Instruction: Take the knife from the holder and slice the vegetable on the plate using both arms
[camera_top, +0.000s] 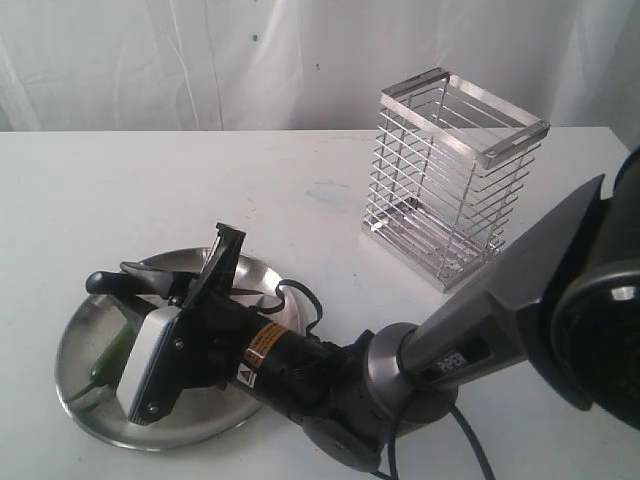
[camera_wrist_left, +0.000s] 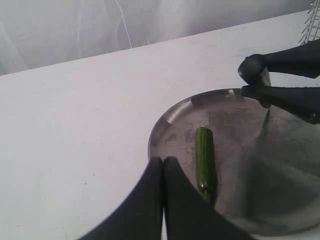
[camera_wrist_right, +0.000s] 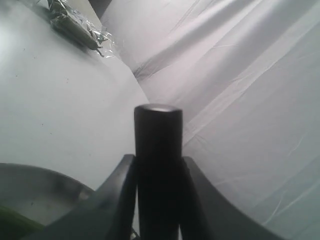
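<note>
Only my right gripper is over the plate: it clamps the knife by its handle, my left gripper has its jaws pressed together, empty. I see the vegetable lying at the plate's 9 o'clock; the holder stands well apart on the surface.

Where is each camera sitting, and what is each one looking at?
Exterior view: off the arms, above the table's near side, facing the plate, the holder and the curtain; the right arm reaches across to the plate.
Left wrist view: on the left arm, looking over its shut left gripper at the pepper.
Right wrist view: on the right arm, facing the curtain past the knife handle clamped in the right gripper.
Shared: the plate and green pepper appear in all three.
</note>
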